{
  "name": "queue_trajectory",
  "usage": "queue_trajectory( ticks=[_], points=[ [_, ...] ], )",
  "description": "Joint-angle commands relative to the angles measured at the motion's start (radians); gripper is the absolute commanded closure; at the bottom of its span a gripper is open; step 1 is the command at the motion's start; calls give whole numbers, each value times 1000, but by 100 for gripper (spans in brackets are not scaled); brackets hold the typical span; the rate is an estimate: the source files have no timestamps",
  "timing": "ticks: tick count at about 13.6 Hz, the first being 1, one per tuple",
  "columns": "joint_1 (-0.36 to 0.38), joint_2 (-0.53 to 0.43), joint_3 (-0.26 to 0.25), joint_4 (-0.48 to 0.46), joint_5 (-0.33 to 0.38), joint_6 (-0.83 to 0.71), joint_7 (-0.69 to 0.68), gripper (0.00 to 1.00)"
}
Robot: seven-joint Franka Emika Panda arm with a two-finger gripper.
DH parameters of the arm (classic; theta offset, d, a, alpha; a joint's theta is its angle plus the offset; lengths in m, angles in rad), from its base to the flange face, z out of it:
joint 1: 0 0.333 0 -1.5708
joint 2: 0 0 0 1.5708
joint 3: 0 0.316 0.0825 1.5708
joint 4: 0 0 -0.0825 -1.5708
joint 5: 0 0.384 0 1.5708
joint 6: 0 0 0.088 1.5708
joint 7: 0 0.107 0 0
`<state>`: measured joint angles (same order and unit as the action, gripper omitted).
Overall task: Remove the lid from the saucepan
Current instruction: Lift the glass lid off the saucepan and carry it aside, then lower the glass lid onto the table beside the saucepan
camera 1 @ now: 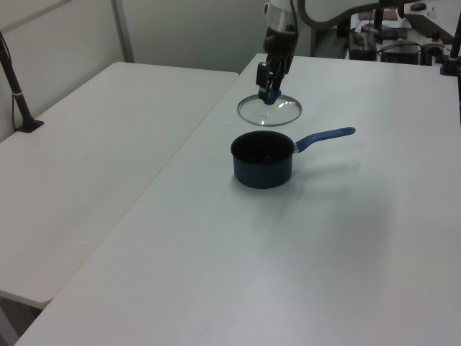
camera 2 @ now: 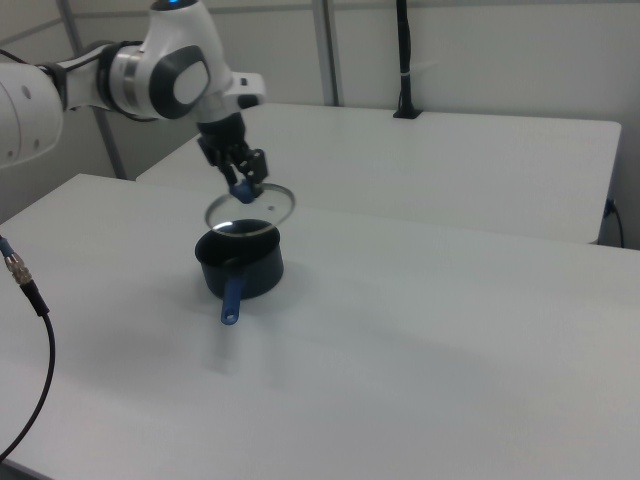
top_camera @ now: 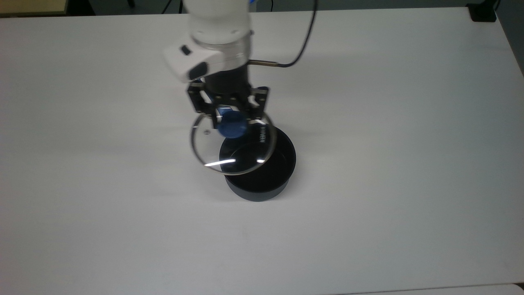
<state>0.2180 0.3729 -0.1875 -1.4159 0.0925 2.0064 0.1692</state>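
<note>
The dark saucepan (top_camera: 262,180) (camera 1: 262,166) (camera 2: 240,268) stands uncovered on the white table, its blue handle (camera 1: 325,136) (camera 2: 233,295) sticking out to the left view's right. The glass lid (top_camera: 233,151) (camera 1: 270,110) (camera 2: 250,208) hangs in the air above and beside the pan, roughly level. My gripper (top_camera: 230,123) (camera 1: 269,92) (camera 2: 243,190) is shut on the lid's blue knob (top_camera: 232,126) from above. In the top view the lid overlaps the pan's upper-left rim.
The white table (top_camera: 389,123) stretches wide on all sides of the pan. A second white table (camera 1: 86,158) adjoins it on the left view's left. A black cable (top_camera: 294,53) trails from the wrist. A dark post (camera 2: 403,60) stands at the far table's back.
</note>
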Motion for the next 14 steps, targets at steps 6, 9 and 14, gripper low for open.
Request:
queue_trajectory(
  ticks=[6,9,14],
  points=[
    [-225,58,-87,-133,3,72,-238,63],
    [-278,115,-87,-156,1,161,-243,63],
    [-299,138,-87,-187,3,235,-251,63]
  ],
)
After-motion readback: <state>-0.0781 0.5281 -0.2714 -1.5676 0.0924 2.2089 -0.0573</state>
